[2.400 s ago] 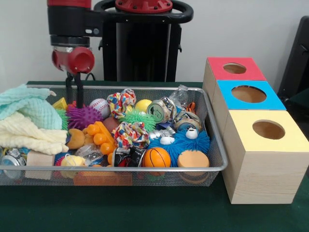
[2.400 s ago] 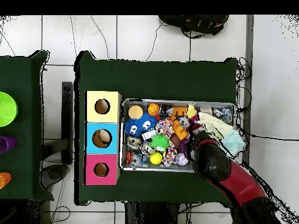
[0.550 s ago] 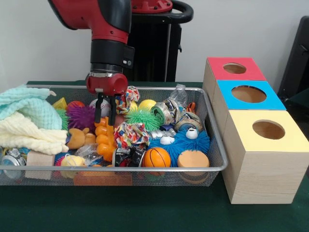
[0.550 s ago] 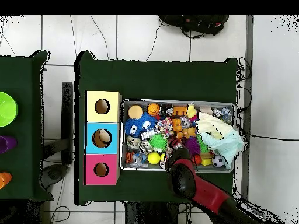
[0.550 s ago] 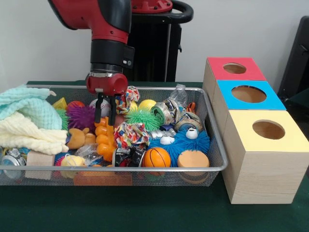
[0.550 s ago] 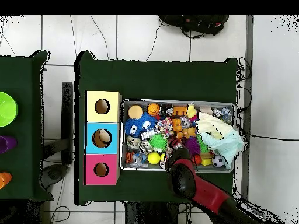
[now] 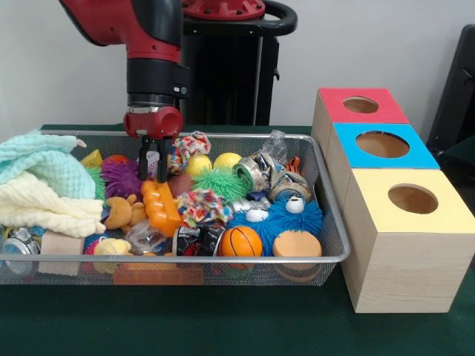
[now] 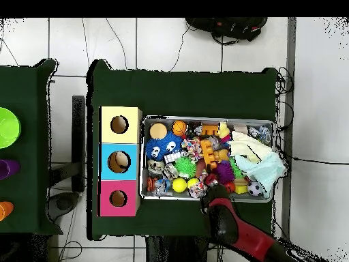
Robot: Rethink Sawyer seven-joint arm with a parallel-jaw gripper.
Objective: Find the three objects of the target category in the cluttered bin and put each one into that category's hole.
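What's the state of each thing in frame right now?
gripper: low over the bin's far side, fingers almost fully open, holding nothing visible
bin: full of mixed toys and cloths
red box hole: open, nothing seen in it
blue box hole: open
yellow box hole: open
basketball: resting at the bin's near wall
cloths: piled at one end

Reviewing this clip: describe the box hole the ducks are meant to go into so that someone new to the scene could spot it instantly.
In the front view, three pale wooden boxes stand in a row beside the wire mesh bin. The target is the round dark hole in the farthest box, the one nearest the robot's pedestal. Its top is red, while its neighbours' tops are blue and yellow.
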